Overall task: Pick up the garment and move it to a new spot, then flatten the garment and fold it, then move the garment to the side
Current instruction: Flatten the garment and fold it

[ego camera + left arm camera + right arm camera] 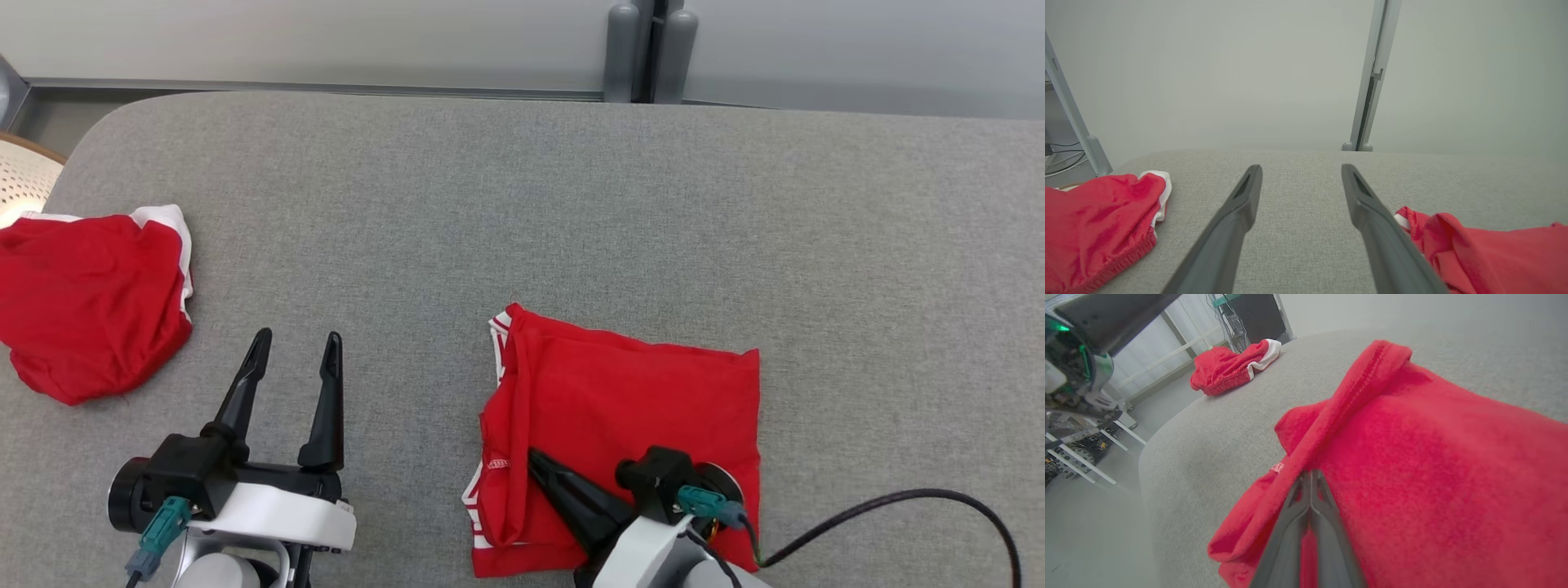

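red cloth garment point(645, 408) looks folded at five o'clock; right pincer point(535, 457) clenched on its hem, left pincer point(297, 336) released; side move remains

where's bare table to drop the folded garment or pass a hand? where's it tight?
Free: far table strip beyond both garments; right side past the folded garment. Partly free: gap between crumpled garment and folded garment, where the open left gripper hovers. Crowded: near edge, right gripper shut on the folded garment, cable trailing.
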Robot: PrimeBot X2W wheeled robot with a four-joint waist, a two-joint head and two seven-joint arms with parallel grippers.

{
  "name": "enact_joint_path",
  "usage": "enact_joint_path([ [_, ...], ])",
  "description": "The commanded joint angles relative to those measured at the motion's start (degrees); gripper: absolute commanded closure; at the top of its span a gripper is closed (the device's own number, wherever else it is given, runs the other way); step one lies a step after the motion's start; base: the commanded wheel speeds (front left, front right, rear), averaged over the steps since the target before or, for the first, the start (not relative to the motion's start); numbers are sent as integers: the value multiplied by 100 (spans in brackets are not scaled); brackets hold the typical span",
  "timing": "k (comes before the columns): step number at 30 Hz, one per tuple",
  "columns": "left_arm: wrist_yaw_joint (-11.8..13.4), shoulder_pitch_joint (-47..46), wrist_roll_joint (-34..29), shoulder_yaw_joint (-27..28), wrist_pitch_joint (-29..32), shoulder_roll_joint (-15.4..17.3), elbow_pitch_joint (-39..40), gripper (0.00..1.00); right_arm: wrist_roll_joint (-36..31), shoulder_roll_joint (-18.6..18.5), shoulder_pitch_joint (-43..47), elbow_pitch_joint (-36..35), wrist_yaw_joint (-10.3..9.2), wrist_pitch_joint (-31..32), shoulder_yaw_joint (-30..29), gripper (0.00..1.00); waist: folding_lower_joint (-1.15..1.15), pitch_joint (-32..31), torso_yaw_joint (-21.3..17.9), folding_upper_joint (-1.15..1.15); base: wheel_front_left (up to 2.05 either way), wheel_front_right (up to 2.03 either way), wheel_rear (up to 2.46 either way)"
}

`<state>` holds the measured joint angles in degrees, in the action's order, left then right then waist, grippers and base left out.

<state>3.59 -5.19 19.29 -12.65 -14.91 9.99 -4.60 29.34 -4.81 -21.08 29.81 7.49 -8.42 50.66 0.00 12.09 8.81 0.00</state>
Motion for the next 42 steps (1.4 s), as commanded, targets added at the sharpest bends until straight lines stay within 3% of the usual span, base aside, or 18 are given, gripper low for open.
enact_joint_path([
  [1,-17,-21,-23,32,-29,34,-8,0,43,-74,-48,-63,0,-152,-29,100,0,-65,-43,0,0,0,0],
  [5,8,121,-63,78,-28,81,-32,0,70,-282,145,-256,0,-306,-367,100,0,-233,-185,0,0,0,0],
  [7,39,214,-71,115,-28,121,-55,0,13,-494,329,-391,0,-402,-825,66,0,-376,-310,0,0,0,0],
  [8,44,242,-85,117,-29,138,-62,0,17,-533,407,-445,0,-443,-1028,16,0,-426,-350,0,0,0,0],
  [9,53,264,-105,127,-29,151,-63,0,15,-573,494,-512,0,-478,-1247,0,0,-480,-390,0,0,0,0],
  [17,111,537,-31,263,-31,238,-92,0,-561,-805,1230,-1254,0,-602,-3237,0,0,-886,-659,0,0,0,0],
  [23,184,757,-10,312,48,321,-110,0,-936,-758,1827,-1933,0,-225,-4204,0,0,-1184,-772,0,0,0,0],
  [29,215,984,59,317,124,370,-16,0,-1080,-679,2339,-2543,0,223,-4610,0,0,-1343,-862,0,0,0,0],
  [42,245,1239,101,263,217,451,30,0,-1235,-574,3059,-3325,0,765,-4848,0,0,-1563,-920,0,0,0,0],
])
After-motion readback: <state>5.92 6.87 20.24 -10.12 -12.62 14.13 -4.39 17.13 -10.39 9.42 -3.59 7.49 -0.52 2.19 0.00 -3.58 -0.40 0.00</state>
